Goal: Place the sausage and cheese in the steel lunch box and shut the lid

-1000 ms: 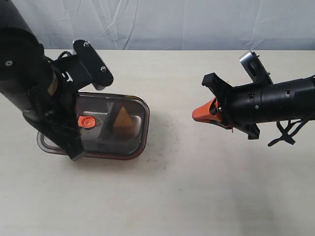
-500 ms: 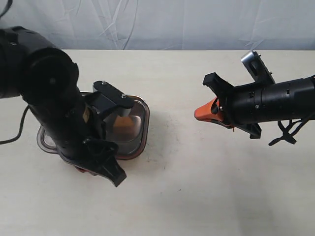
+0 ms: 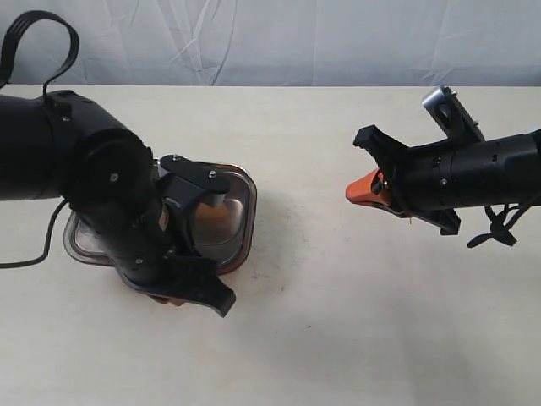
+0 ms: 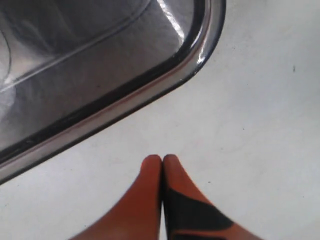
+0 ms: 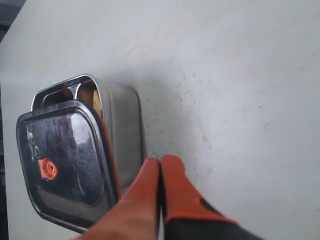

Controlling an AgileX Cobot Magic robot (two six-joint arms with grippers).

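Claws number two, and both are pressed fully together with nothing between their orange fingers. The left claw (image 4: 162, 161) points down at bare table (image 3: 338, 321) just beside a rounded corner of the lunch box (image 5: 131, 125). It is apart from the rim, and whether its tips touch the table cannot be told. In the exterior view its dark arm covers much of the box at the left middle of the frame. The right claw (image 5: 160, 162) hangs right of centre in that view, aimed toward the box but well apart from it, grasping nothing. One steel lunch box stands on the table, and one dark see-through lid (image 5: 65, 150) lies on top of it, with a single orange valve (image 5: 47, 169). In the right wrist view one end of the box shows past the lid's edge. One yellow piece of cheese (image 5: 95, 100) sits inside there.
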